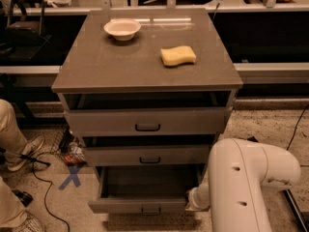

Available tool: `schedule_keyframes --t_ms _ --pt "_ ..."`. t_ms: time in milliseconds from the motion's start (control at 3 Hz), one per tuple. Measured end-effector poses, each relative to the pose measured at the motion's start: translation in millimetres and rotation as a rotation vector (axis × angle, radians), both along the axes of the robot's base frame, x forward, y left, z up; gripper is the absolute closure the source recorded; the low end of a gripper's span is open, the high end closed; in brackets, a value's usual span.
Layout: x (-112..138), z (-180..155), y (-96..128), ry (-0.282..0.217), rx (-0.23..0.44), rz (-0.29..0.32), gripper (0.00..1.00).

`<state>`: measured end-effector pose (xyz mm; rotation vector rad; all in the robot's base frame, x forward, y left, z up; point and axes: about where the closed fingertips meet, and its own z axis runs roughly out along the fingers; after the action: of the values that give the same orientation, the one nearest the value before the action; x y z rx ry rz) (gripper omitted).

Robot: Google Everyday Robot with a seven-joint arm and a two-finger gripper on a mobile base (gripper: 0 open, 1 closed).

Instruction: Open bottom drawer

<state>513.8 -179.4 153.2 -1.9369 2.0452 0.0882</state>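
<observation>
The grey cabinet has three drawers. The bottom drawer is the lowest one and stands pulled out, its dark inside showing. Its small dark handle is at the middle of the front panel. My white arm fills the lower right. My gripper is at the end of the arm, against the right front corner of the bottom drawer, mostly hidden by the arm.
The middle drawer and top drawer are slightly ajar. A white bowl and a yellow sponge lie on the cabinet top. A person's legs, cables and a blue X mark are on the floor at left.
</observation>
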Motion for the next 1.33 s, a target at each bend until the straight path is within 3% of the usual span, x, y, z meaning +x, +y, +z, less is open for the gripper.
schedule_keyframes --t_ms 333,667,1000,1333 --pt "-7.4 -0.9 3.6 0.005 0.013 0.019 0.08" --pt "-22.2 0.2 15.4 0.01 0.015 0.06 0.0" --pt "-47.8 -0.2 36.3 0.026 0.024 0.12 0.0" --pt "-58.2 -0.3 44.8 0.038 0.035 0.141 0.0"
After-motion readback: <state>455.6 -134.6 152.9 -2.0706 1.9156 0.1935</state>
